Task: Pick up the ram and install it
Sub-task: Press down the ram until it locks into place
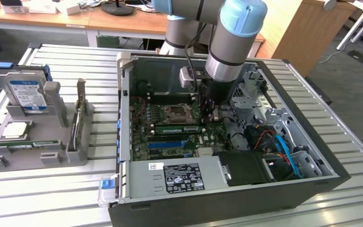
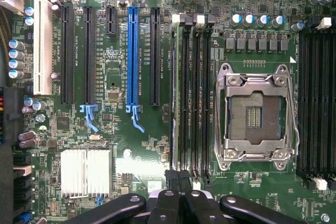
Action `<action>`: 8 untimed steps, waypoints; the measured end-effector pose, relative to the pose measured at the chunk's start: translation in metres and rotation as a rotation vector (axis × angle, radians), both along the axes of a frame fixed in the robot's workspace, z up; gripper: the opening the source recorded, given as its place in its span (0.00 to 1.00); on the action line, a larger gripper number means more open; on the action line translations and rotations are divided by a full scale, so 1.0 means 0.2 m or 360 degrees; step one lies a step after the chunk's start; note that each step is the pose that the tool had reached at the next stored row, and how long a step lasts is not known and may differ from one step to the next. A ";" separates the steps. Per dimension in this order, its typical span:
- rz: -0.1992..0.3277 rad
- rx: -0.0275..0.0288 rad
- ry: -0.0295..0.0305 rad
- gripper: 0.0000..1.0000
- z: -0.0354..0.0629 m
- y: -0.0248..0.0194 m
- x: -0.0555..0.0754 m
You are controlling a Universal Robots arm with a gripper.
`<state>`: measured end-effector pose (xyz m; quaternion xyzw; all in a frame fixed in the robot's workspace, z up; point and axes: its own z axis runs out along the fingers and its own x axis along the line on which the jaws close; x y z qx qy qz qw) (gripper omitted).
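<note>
In the exterior view my gripper (image 1: 211,113) is down inside the open computer case (image 1: 188,208), over the motherboard beside the empty processor socket (image 1: 177,112). A green ram stick (image 1: 176,128) with a white label stands in a slot just in front of that socket, close to my fingertips. The wrist view looks straight down on the black memory slots (image 2: 191,98) between the socket (image 2: 255,111) and the expansion slots. My black fingers (image 2: 167,199) are pressed together, shut, at the end of those slots. I cannot tell whether they touch the ram.
A grey holder tray (image 1: 74,158) stands at the exterior view's left with a hard drive (image 1: 27,92), a silver processor chip (image 1: 15,130) and another green stick (image 1: 33,144). Cables and a drive cage (image 1: 276,137) crowd the case's other side. A silver heatsink (image 2: 86,171) sits near the fingers.
</note>
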<state>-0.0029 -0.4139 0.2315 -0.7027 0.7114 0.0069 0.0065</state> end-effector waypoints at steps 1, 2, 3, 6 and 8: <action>0.0000 0.00000 0.00000 0.11 0.000 0.000 0.00; 0.0000 -0.00001 0.00001 0.11 -0.001 0.000 0.00; 0.0000 0.00002 -0.00001 0.11 -0.005 0.001 0.00; 0.0000 -0.00003 0.00001 0.11 -0.007 0.000 0.00; 0.0000 -0.00004 0.00001 0.11 -0.008 0.000 0.00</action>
